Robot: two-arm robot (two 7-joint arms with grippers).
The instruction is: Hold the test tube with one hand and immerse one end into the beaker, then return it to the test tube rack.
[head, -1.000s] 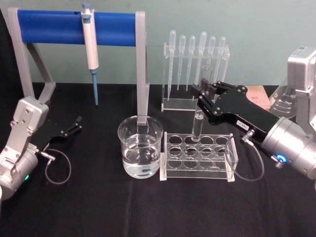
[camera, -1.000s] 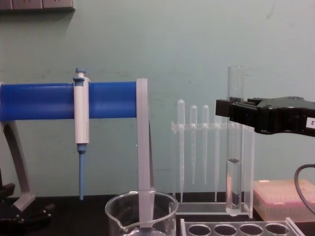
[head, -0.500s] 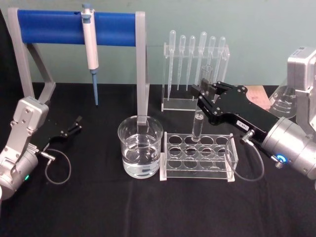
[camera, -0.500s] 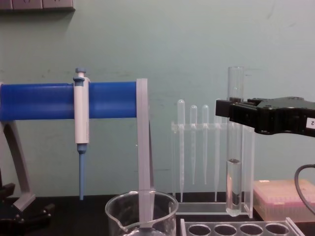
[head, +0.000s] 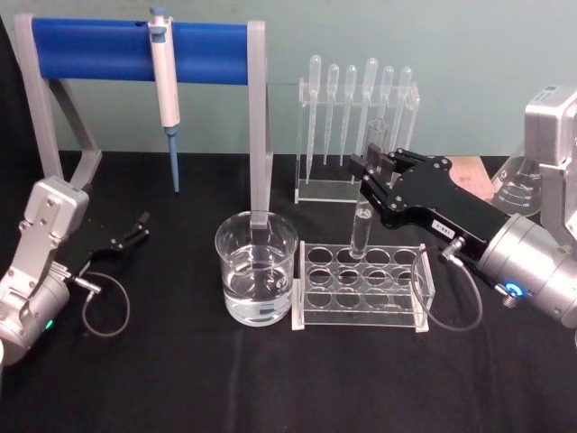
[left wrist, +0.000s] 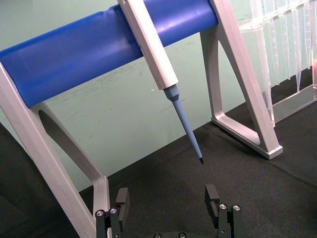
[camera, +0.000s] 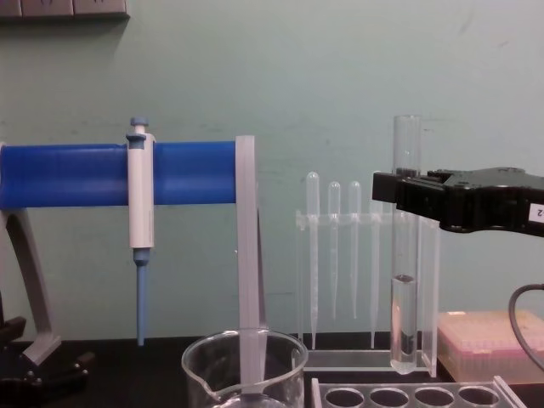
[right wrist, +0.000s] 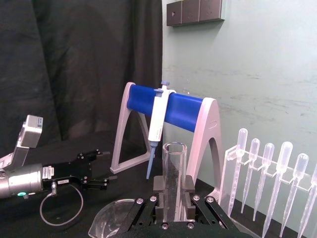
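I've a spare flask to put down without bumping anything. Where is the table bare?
Bare cloth runs along the front edge of the table, before the beaker and the test tube rack, and between the left gripper and the beaker. It is crowded at right-centre: the right gripper holds the test tube over the rack, with the pipette stand close behind.

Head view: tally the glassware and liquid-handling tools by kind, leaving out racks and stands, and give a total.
test tube: 1
beaker: 1
conical flask: 1
pipettes: 6
pipettor: 1
Total: 10
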